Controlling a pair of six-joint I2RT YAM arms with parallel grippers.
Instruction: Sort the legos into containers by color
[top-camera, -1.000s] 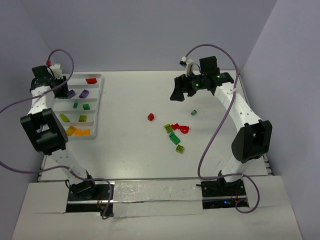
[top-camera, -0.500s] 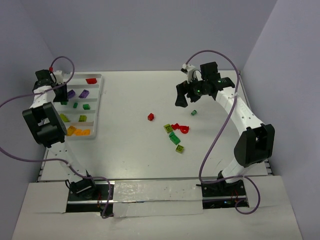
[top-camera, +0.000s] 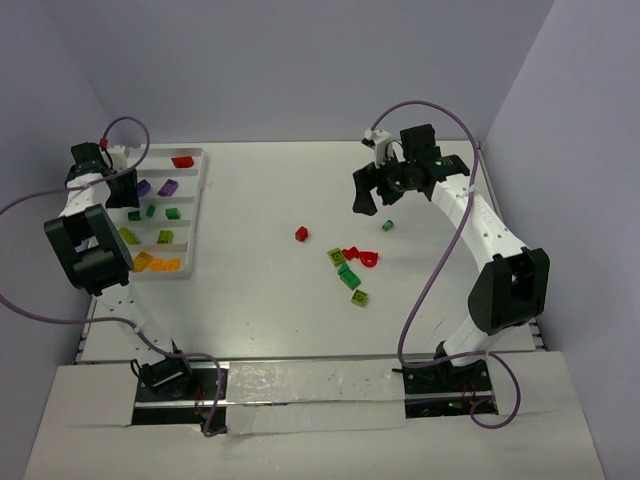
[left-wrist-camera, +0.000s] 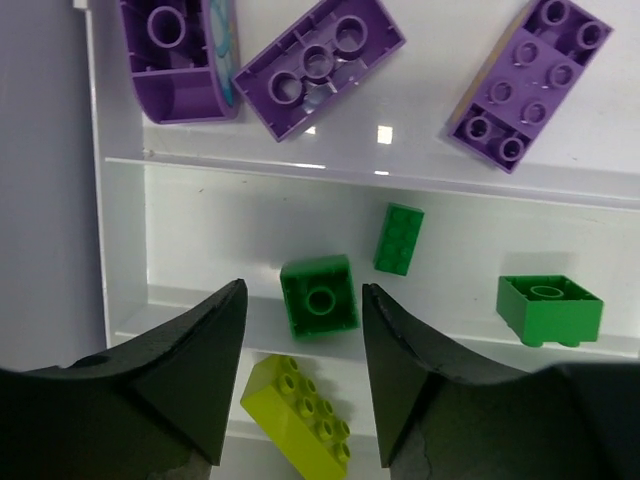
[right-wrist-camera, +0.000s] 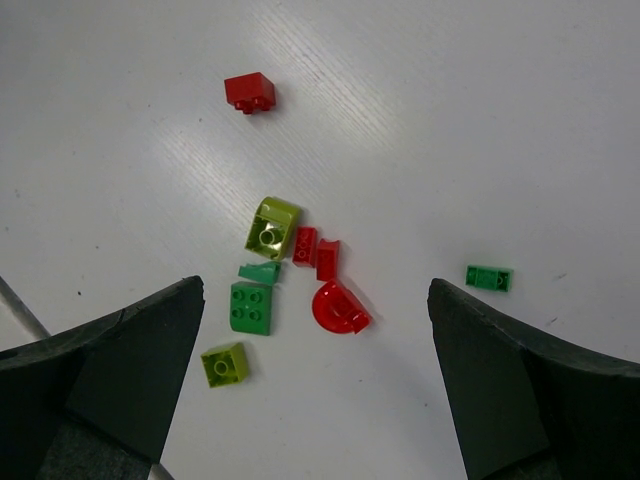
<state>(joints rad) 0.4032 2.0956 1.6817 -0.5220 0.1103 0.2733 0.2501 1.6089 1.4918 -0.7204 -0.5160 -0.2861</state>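
Note:
My left gripper (left-wrist-camera: 303, 288) hangs open over the white tray (left-wrist-camera: 400, 178), with nothing held between its fingers. Just past its tips a dark green lego (left-wrist-camera: 320, 297) lies upside down in the green compartment, beside two more green legos (left-wrist-camera: 399, 238). Purple legos (left-wrist-camera: 320, 66) fill the row above and a lime lego (left-wrist-camera: 297, 417) lies in the row below. My right gripper (right-wrist-camera: 316, 285) is wide open above the table, over a loose cluster: a red half-round (right-wrist-camera: 338, 308), a green square (right-wrist-camera: 250, 307) and lime pieces (right-wrist-camera: 271, 228). The tray (top-camera: 192, 215) sits at the far left.
A single red lego (top-camera: 301, 233) and a small green lego (top-camera: 387, 224) lie apart from the cluster (top-camera: 350, 268) in the middle of the table. The tray also holds a red lego (top-camera: 181, 161) and orange ones (top-camera: 160, 265). Purple cables loop beside both arms.
The left wrist shifted a little over the tray's left side, and a green lego now lies at the left of the green row. The right gripper dropped slightly lower over the table.

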